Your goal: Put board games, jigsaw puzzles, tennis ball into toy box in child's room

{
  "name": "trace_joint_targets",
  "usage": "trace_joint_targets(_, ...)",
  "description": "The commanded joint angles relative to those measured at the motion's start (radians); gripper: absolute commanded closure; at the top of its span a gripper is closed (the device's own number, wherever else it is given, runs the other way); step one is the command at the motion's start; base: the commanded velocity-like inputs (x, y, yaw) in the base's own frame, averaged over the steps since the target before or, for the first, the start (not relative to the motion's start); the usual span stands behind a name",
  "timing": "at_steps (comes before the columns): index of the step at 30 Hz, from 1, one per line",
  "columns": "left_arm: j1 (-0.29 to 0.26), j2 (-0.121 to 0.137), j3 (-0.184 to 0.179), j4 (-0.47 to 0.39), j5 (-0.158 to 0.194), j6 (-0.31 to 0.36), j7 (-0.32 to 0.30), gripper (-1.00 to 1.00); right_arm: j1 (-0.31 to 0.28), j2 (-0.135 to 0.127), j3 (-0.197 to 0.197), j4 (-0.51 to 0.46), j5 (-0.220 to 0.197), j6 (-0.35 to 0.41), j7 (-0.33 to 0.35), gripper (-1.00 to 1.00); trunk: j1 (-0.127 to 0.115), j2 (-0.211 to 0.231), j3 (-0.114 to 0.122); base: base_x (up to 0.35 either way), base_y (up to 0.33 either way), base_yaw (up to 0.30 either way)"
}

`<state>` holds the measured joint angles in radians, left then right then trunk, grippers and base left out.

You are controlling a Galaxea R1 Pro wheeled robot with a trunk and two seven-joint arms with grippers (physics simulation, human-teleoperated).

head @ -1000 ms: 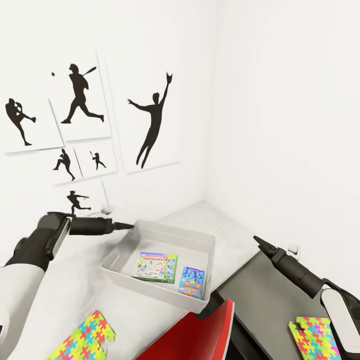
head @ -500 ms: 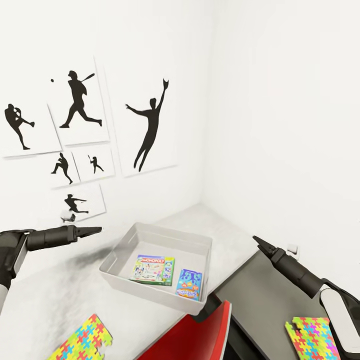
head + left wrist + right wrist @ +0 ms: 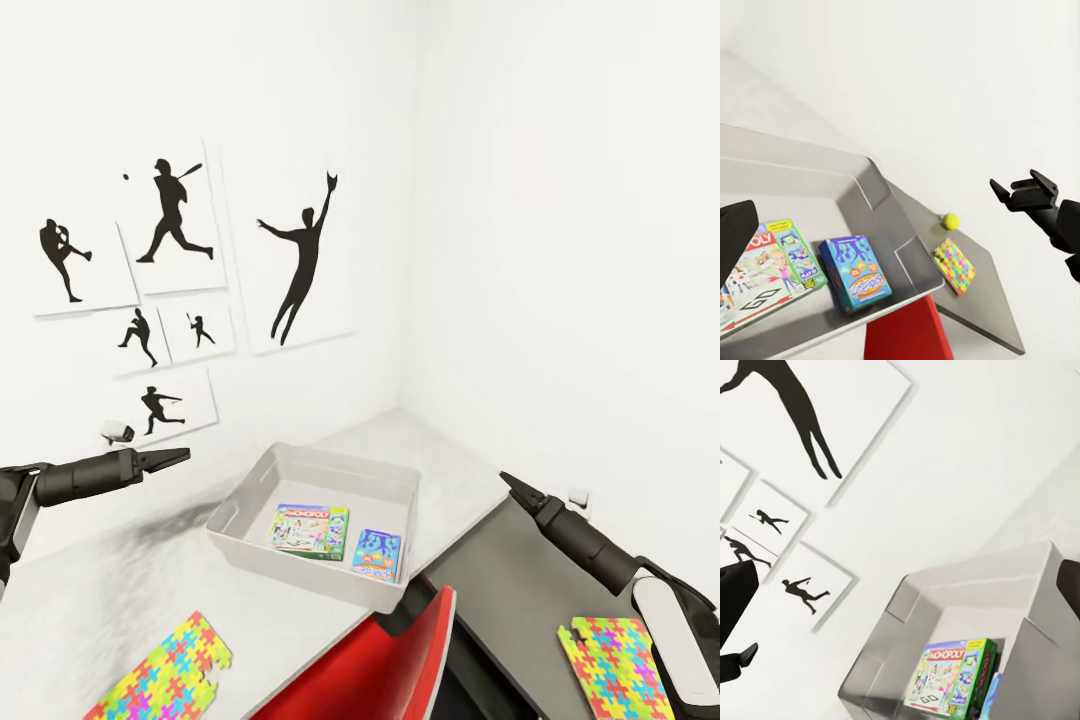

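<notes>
**Two games in bin, both arms aloft, puzzles and ball outside**

Nearest, head view: red chair back [image 3: 400, 650] at the desk edge. To either side, one jigsaw puzzle on the light grey wing [image 3: 170, 670] and a second puzzle on the dark grey wing [image 3: 615, 665], the latter just beside the right forearm. Both lie flat, well apart from each other.

Mid field: toy box [image 3: 245, 500] sits on the light wing near the inner corner of the table [image 3: 90, 600]. Inside it, flat on the floor: white-green game box [image 3: 312, 528] and blue game box [image 3: 378, 554], side by side, not overlapping. No third game box seen.

Left gripper [image 3: 178, 456] held in the air left of the bin, over the light wing, fingers wide open, nothing between them. Right gripper [image 3: 506, 482] held over the dark wing, right of the bin, fingers likewise wide open, empty.

Left wrist view: tennis ball [image 3: 950, 221] rests on the dark wing, beyond the bin's rim, just beside a puzzle board.

Far: white walls meeting in a corner, sports-silhouette pictures [image 3: 300, 260] on the left wall.
</notes>
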<state>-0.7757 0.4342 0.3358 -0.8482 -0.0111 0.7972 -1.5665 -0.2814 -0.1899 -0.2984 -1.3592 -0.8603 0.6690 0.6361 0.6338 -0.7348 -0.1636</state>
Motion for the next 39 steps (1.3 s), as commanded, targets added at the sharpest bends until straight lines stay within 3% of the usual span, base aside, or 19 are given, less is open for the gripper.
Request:
trace_joint_targets(1, -0.001, 0.000, 0.001, 0.000, -0.002, 0.011, -0.004, -1.00, -0.001, 0.000, 0.007, 0.000, -0.005, -0.003, 0.001, -1.00, 0.000, -0.001, 0.000, -0.019, 0.000, 0.000)
trace_joint_targets(26, 0.003, 0.002, 0.004, 0.000, -0.001, 0.011, -0.004, -1.00, -0.001, 0.007, 0.025, 0.000, -0.008, -0.033, 0.003, -1.00, 0.000, -0.001, 0.041, -0.024, 0.000, 0.000)
trace_joint_targets(39, 0.011, 0.001, 0.004, -0.001, -0.001, 0.011, -0.004, -1.00, -0.001, 0.008, 0.027, 0.000, -0.008, -0.035, -0.007, -1.00, 0.000, -0.001, 0.044, -0.029, 0.000, 0.000)
